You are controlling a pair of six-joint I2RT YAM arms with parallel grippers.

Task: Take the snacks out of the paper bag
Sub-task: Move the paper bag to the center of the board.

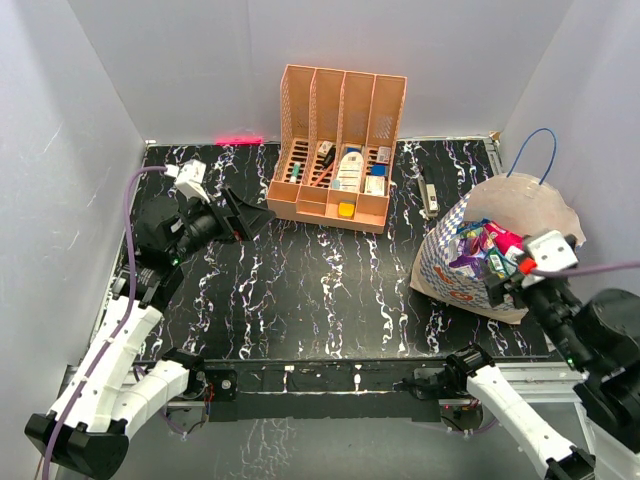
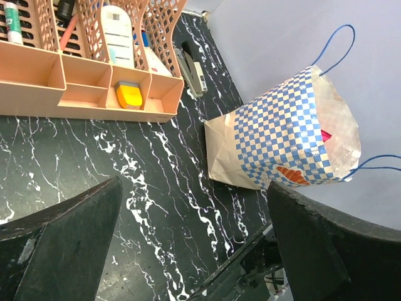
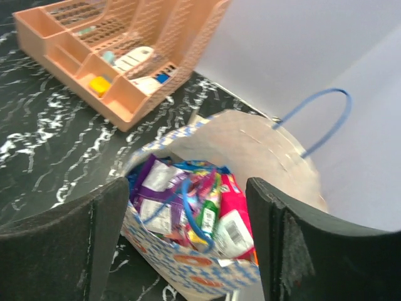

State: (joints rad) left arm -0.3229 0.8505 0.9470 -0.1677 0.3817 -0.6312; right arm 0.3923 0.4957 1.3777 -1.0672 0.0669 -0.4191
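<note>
The paper bag [image 1: 452, 268], blue-and-white checked with orange logos, stands on the right of the black marbled table, mouth up and tipped toward me. It is stuffed with snacks [image 1: 486, 248]: in the right wrist view a purple packet [image 3: 156, 188] and a pink one [image 3: 237, 216] lie on top among other coloured ones, with a blue string handle draped over them. My right gripper [image 3: 188, 210] hovers open just above the bag's [image 3: 250, 147] mouth, nothing between its fingers. My left gripper [image 1: 238, 214] is open and empty at the far left, well away from the bag [image 2: 294, 132].
An orange slotted organizer [image 1: 338, 150] with small bottles and boxes stands at the back centre. A stapler [image 1: 428, 196] lies between it and the bag. Grey walls close in on the left, back and right, the right wall just behind the bag.
</note>
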